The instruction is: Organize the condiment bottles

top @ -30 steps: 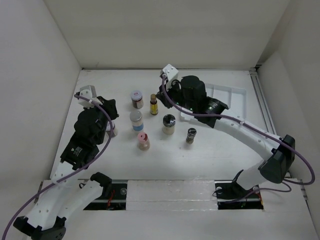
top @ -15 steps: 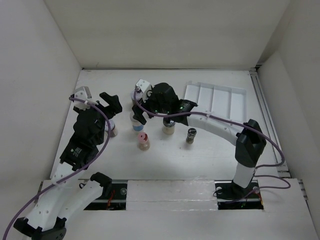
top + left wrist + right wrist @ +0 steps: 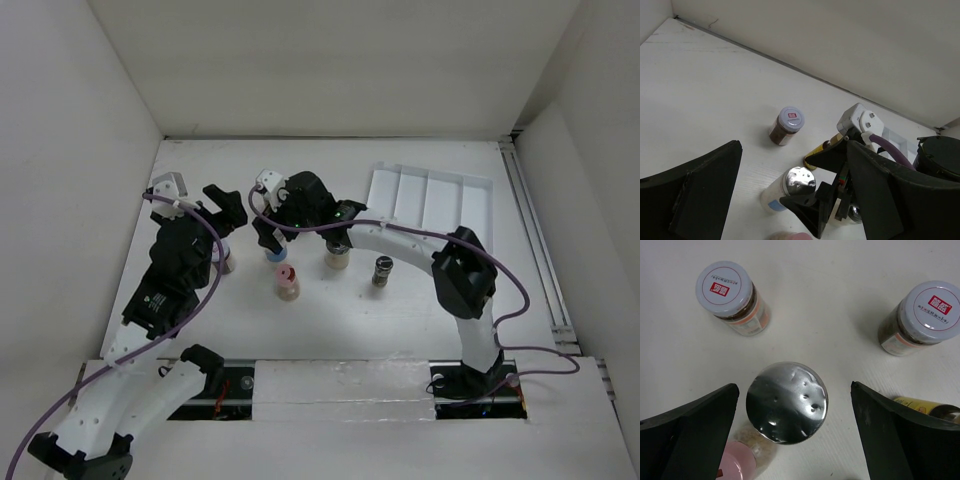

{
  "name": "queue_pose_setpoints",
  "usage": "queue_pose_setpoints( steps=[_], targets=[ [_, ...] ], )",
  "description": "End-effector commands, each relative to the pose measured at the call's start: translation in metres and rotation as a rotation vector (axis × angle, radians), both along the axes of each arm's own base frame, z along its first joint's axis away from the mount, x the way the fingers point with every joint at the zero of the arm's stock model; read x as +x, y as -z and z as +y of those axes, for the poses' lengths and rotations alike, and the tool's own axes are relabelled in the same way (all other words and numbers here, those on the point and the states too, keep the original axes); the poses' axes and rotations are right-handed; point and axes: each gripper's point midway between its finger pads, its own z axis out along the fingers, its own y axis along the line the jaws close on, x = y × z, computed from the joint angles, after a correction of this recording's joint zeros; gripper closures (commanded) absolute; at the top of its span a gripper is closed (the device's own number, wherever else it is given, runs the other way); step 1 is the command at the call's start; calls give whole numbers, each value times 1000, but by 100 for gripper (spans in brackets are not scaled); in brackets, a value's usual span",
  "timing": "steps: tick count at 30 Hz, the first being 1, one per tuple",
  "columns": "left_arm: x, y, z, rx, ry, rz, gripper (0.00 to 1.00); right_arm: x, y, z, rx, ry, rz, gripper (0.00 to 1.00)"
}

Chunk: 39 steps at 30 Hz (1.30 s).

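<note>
My right gripper [image 3: 793,407] stands open astride the blue-labelled bottle with a shiny lid [image 3: 786,402], a finger on each side and neither touching it. From above, the right gripper [image 3: 268,228] hovers over that bottle [image 3: 271,255]. A pink-capped bottle [image 3: 287,282] stands just in front of it. Two red-and-white-topped jars [image 3: 727,290] [image 3: 927,310] stand beyond, and the amber yellow-labelled bottle [image 3: 925,407] shows at the right finger. My left gripper [image 3: 228,212] is open and holds nothing; a jar [image 3: 228,262] stands below it. The black-lidded jar [image 3: 337,255] and the small dark-capped bottle [image 3: 382,270] stand to the right.
The white ridged tray [image 3: 430,200] lies at the back right. White walls close the table on the left, back and right. The right arm's forearm arches over the middle of the bottle group.
The right arm has swung left from beside the tray to over the blue-labelled bottle, and its jaws have opened wide. The left gripper's jaws have parted.
</note>
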Motion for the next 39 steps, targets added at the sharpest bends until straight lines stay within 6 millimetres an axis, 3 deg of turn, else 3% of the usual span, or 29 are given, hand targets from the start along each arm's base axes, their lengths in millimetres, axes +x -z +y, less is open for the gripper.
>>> queue_pose_setpoints(
  steps=[1, 4, 6, 11, 13, 16, 17, 19, 21, 23, 24, 27, 28, 29, 31, 33, 35, 36, 38, 39],
  targets=[
    [3, -8, -2, -6, 8, -36, 18, -2, -31, 16, 68, -47, -39, 0],
    [3, -1, -2, 3, 8, -18, 18, -1, -20, 15, 52, -32, -23, 5],
    [1, -8, 0, -5, 8, -34, 18, 2, -15, 15, 42, -22, -21, 16],
    [2, -4, -1, -1, 8, -28, 18, -1, -29, 24, 81, -54, -19, 44],
    [-2, -11, 1, -15, 8, -53, 18, 1, -35, 25, 91, -54, -27, 53],
    [-2, -11, 3, -14, -5, -54, 19, -2, -70, 26, 166, -58, -63, 56],
    [-2, -9, 5, -9, -14, -46, 19, 2, -98, 20, 218, -48, -108, 56],
    [-4, -12, 6, -15, -14, -57, 19, 4, -134, 12, 279, -37, -163, 56],
    [-6, -14, 9, -21, -27, -69, 19, 9, -191, -11, 386, 11, -244, 56],
    [-8, -16, 12, -35, -37, -78, 19, 21, -219, -36, 450, 48, -284, 55],
    [-8, -16, 12, -35, -37, -78, 19, 19, -250, -51, 517, 58, -325, 55],
    [-8, -16, 12, -35, -37, -78, 19, 51, -268, -96, 543, 159, -358, 55],
    [-8, -16, 10, -36, -28, -78, 19, 57, -272, -109, 556, 191, -348, 55],
    [-8, -16, 10, -36, -28, -78, 19, 76, -275, -131, 561, 233, -362, 55],
    [-9, -18, 9, -36, -19, -78, 20, 91, -262, -153, 540, 279, -348, 55],
    [-8, -15, 8, -35, -19, -75, 20, 119, -257, -193, 525, 412, -359, 55],
    [-9, -17, 9, -39, -19, -83, 20, 136, -240, -217, 494, 497, -352, 55],
    [-10, -21, 10, -43, -19, -91, 20, 151, -236, -239, 480, 562, -360, 55],
    [-10, -21, 7, -44, -7, -91, 20, 167, -210, -254, 436, 612, -322, 55],
    [-10, -23, 7, -48, -7, -99, 20, 173, -206, -261, 426, 629, -316, 55]
  ],
)
